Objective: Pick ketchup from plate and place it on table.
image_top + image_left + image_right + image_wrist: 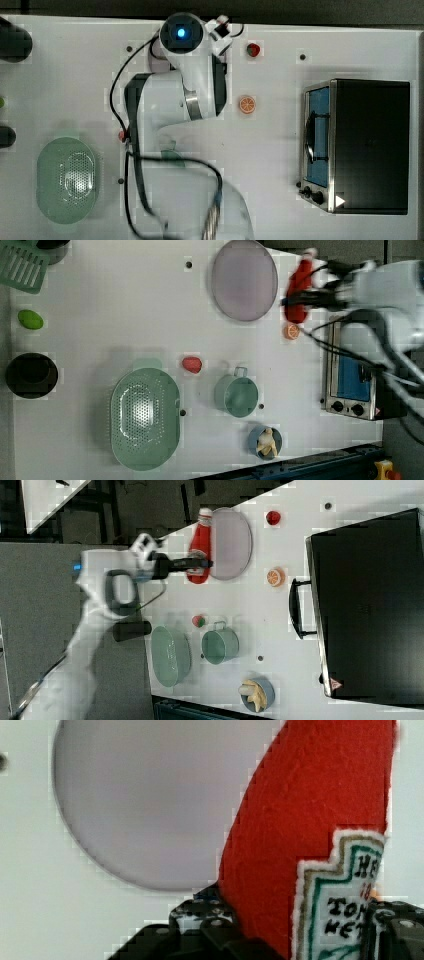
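Beside the plate (244,280), at its three o'clock in the left view, the gripper (305,294) clamps the ketchup bottle (298,290) aloft, so carrying is under way and bringing it over to the toaster oven comes next.

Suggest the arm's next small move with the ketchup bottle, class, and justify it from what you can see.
Probably carry the ketchup a little further from the plate, towards the toaster oven. The gripper is shut on the bottle, which appears lifted beside the plate's rim, and the plate lies bare.

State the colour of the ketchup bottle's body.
Red, with a white-edged label; the ketchup shows best in the wrist view.
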Tool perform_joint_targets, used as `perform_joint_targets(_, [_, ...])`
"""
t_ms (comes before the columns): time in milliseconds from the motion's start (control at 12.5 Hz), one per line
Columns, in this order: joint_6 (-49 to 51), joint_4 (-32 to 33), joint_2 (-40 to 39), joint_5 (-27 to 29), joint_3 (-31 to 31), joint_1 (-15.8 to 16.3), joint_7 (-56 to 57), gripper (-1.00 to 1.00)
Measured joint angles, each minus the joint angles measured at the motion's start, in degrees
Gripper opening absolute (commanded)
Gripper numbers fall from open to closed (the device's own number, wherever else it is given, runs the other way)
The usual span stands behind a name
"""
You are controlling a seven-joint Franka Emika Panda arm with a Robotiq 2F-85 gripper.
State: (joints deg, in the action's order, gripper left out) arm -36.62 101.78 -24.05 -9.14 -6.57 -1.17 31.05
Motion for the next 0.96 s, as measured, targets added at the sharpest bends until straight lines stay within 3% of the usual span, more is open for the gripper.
perform_joint_targets(480, [13.62, 2.74, 21.08, 8.96, 2.83, -3.76, -0.2, 0.21])
perform_joint_targets(720, [14.51, 10.24, 26.07, 9.15, 5.2, -4.7, -0.22, 0.21])
perform_joint_targets(960, [8.63, 21.88, 25.85, 9.33, 6.33, -5.98, -0.42, 0.21])
